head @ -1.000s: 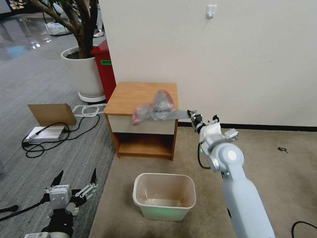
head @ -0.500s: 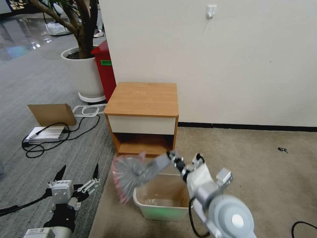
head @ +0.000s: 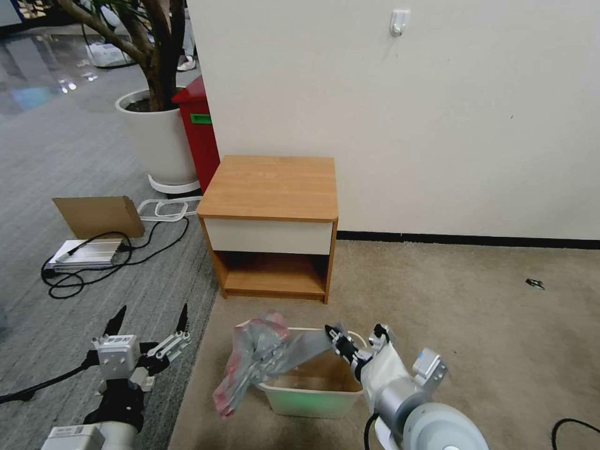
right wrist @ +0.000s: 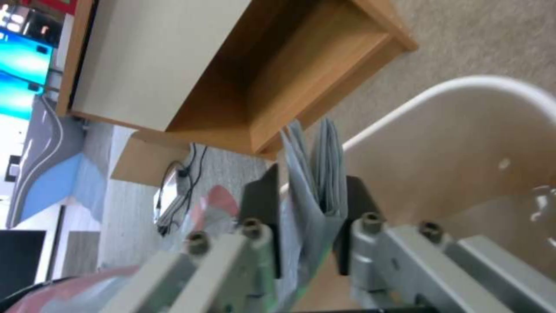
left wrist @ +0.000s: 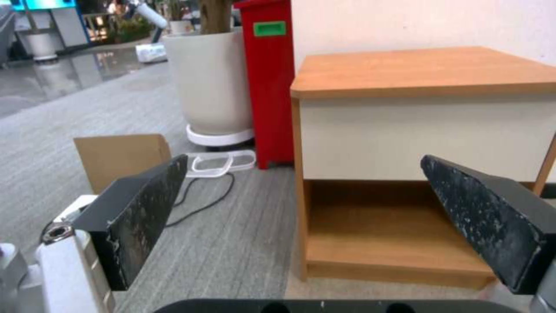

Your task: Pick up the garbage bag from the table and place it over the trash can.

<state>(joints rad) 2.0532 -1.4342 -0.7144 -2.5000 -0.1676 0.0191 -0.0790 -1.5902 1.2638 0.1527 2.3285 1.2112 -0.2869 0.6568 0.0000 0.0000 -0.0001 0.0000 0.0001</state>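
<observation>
The garbage bag [head: 259, 359], crinkly grey plastic with a pink-red edge, hangs bunched over the left rim of the trash can [head: 312, 400], a cream-beige bin on the carpet. My right gripper [head: 334, 337] is starting to open on a folded grey end of the bag above the bin's opening. The right wrist view shows the bag [right wrist: 312, 174] pinched between the jaws of my right gripper [right wrist: 310, 182], with the bin's rim [right wrist: 463, 82] beside them. Behind the bin stands the table [head: 272, 187], its top bare. My left gripper [head: 151, 310] is open, high over the grey floor at the left.
A red bin [head: 199, 134] and a white plant pot [head: 159, 140] stand left of the table by the wall. Cardboard [head: 99, 215], a silver device and cables [head: 87, 253] lie on the floor at the left. Beige carpet stretches to the right.
My right arm has carried the bag from the table's front edge down to the trash can, where it now droops over the left rim. The left arm has barely moved.
</observation>
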